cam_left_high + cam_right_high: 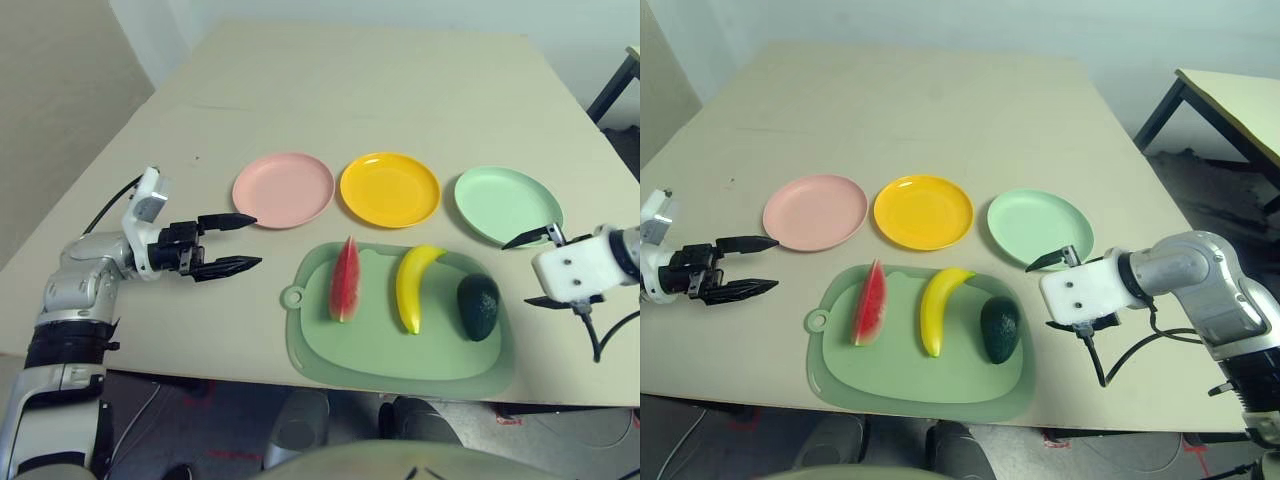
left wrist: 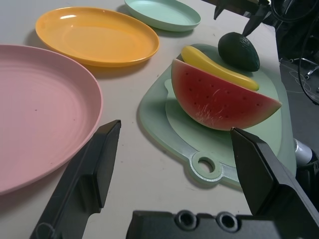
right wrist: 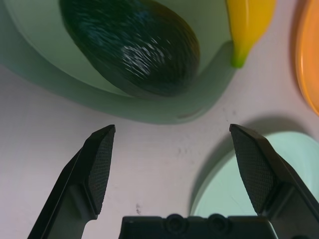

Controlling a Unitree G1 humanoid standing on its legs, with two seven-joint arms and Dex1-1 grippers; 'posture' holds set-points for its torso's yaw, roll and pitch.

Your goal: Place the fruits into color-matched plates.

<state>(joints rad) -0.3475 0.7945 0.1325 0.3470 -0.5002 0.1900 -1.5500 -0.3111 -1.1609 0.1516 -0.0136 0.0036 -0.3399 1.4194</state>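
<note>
Green mat (image 1: pixel 390 350) up front in the head view, and on it we have all three fruits side by side: watermelon wedge (image 1: pixel 345 279), banana (image 1: pixel 414 285), avocado (image 1: pixel 479 307), none plated yet, with the pink plate (image 1: pixel 283 189), yellow plate (image 1: pixel 390 188) and mint plate (image 1: pixel 506 204) in a row just behind. Our left gripper (image 1: pixel 228 243) hovers spread and empty beside the pink plate; our right gripper (image 1: pixel 1060 290) hangs spread and empty between avocado and mint plate. The mat sits near the table's front edge, so a clumsy nudge could roll a fruit off. Over to the left wrist: the wedge stands on its rind, close to the banana, and we judge a grab could tip it or drag the banana along. Right wrist now: fingers (image 3: pixel 97 167) wide, avocado close ahead, mint rim just beside; that smooth oval may squirt out of a shallow pinch. Plenty of bare table beyond the plates.
</note>
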